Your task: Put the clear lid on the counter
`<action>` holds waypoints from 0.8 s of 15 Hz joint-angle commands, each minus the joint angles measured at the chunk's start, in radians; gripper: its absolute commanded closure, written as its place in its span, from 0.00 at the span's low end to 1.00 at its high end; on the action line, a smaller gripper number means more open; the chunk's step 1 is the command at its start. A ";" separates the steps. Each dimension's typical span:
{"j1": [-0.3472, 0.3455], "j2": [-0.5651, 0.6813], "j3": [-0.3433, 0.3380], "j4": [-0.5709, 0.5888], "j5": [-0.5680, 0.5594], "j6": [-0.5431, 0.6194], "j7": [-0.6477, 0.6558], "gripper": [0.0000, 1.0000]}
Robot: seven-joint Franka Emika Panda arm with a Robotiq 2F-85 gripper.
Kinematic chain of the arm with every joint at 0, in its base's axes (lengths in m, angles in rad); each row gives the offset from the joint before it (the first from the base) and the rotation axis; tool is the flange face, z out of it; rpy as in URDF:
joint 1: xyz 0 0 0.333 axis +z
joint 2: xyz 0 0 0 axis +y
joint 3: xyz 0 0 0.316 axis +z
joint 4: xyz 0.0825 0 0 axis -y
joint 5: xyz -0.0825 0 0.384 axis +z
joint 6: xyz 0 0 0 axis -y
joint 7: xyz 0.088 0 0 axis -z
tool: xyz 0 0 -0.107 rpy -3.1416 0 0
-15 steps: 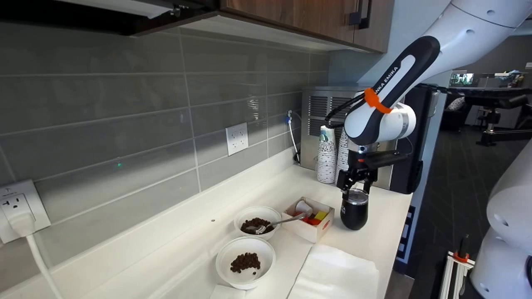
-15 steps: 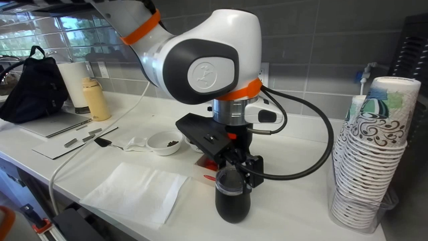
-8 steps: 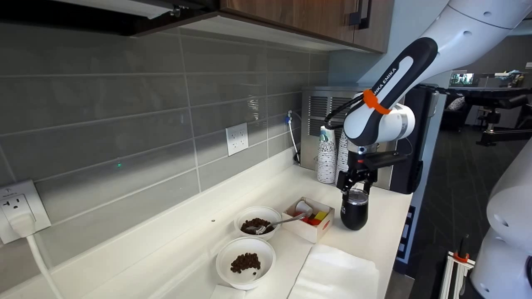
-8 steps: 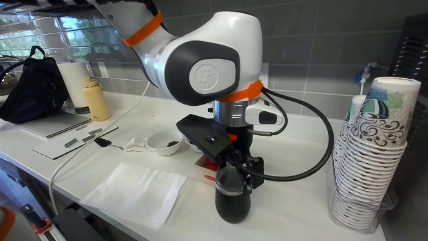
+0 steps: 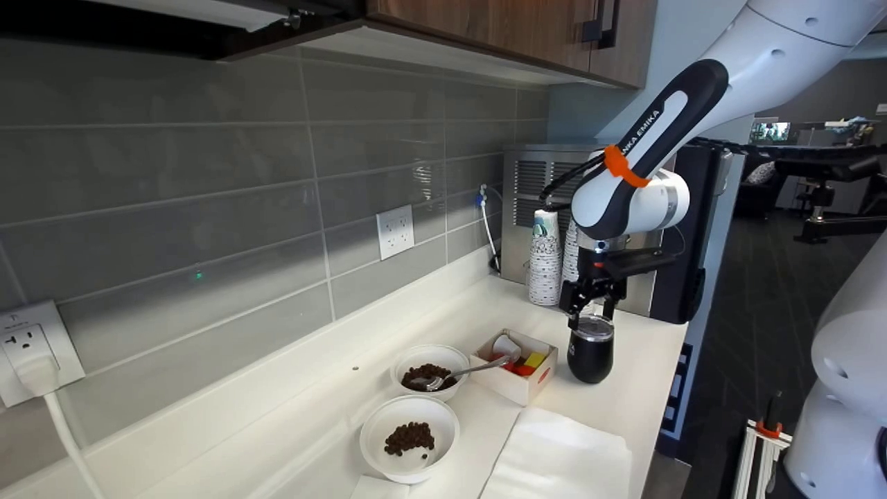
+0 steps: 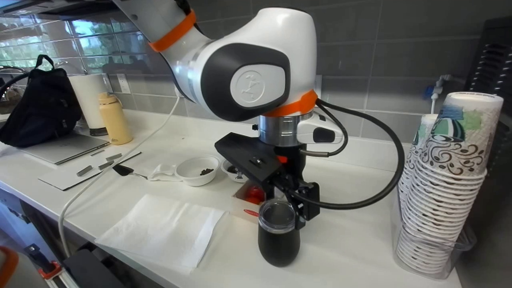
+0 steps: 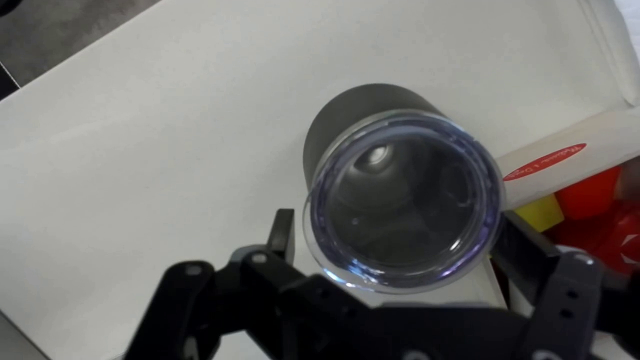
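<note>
The clear lid (image 7: 405, 200), round and glossy, its rim tinged violet in the wrist view, sits on the black tumbler (image 6: 279, 246). The gripper (image 7: 395, 218), fingers spread either side, grips nothing.

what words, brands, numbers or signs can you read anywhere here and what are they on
"NKA EMIKA": on the robot arm, its start hidden by the orange band.
Script in the red oval on the box: too blurred to read.
Marks on the dark cup, yellow bottle and outlet plate: too small to read.
Round emblem on the arm: no letters visible.
Numbers: "20" on the outlet at the far left.
</note>
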 commanded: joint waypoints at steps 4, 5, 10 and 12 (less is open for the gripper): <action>0.007 -0.020 0.000 -0.003 0.009 -0.020 -0.006 0.00; 0.007 -0.022 0.000 -0.004 0.011 -0.021 -0.007 0.00; 0.010 -0.021 0.000 -0.008 0.010 -0.017 -0.010 0.34; 0.011 -0.025 0.000 -0.008 0.013 -0.022 -0.013 0.34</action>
